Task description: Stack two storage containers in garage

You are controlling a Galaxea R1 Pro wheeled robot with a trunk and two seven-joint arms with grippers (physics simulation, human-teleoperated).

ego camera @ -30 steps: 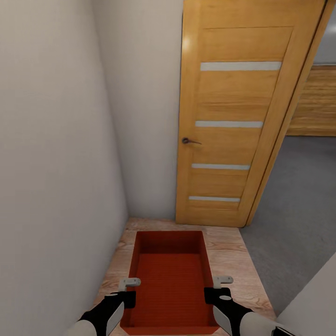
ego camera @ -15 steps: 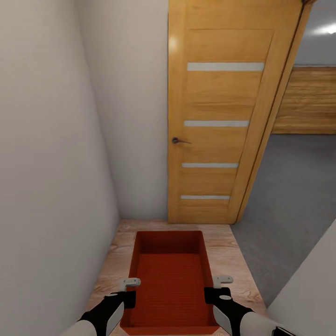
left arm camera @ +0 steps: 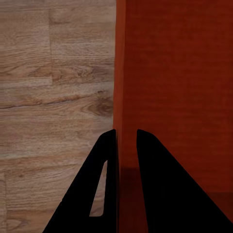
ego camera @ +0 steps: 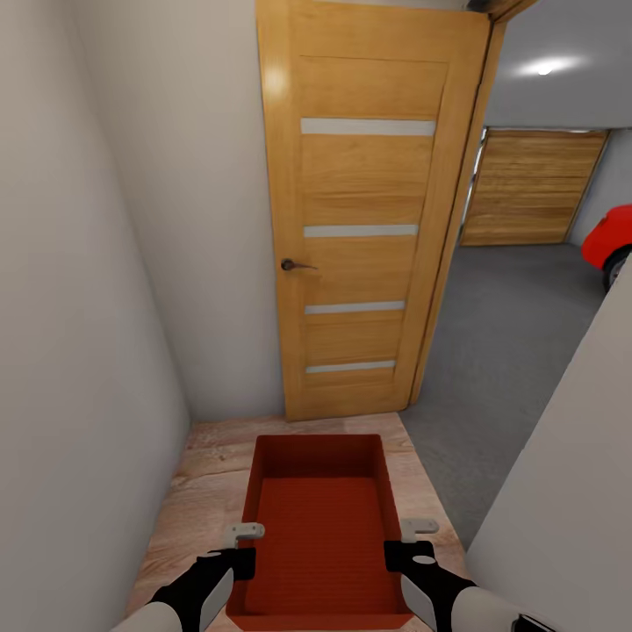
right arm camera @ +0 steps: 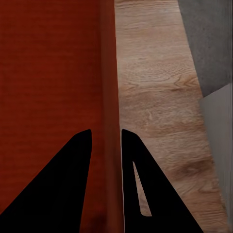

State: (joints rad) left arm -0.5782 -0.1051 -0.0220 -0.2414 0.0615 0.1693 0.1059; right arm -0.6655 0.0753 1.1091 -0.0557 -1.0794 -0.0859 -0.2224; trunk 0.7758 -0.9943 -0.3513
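Note:
One red-orange storage container [ego camera: 321,527] hangs low in front of me over the light wood-plank floor [ego camera: 200,491], carried between both arms. My left gripper [ego camera: 239,549] is shut on its left long wall, and in the left wrist view the black fingers [left arm camera: 108,145] straddle that thin wall [left arm camera: 127,97]. On the opposite long wall my right gripper [ego camera: 412,544] is shut, its fingers [right arm camera: 127,145] pinching the wall [right arm camera: 109,73]. Through the doorway at the right lies the garage with its dark grey floor [ego camera: 509,333].
An orange striped door [ego camera: 369,219] stands open straight ahead, close to the left wall [ego camera: 79,307]. A white wall corner [ego camera: 562,491] juts in at the lower right. Inside the garage are a brown plank door [ego camera: 531,189] and part of a red car [ego camera: 610,237].
The whole picture has shifted: the camera turned right, so the striped door slid left and more of the garage, with the red car, came into sight. Container and grippers keep their hold.

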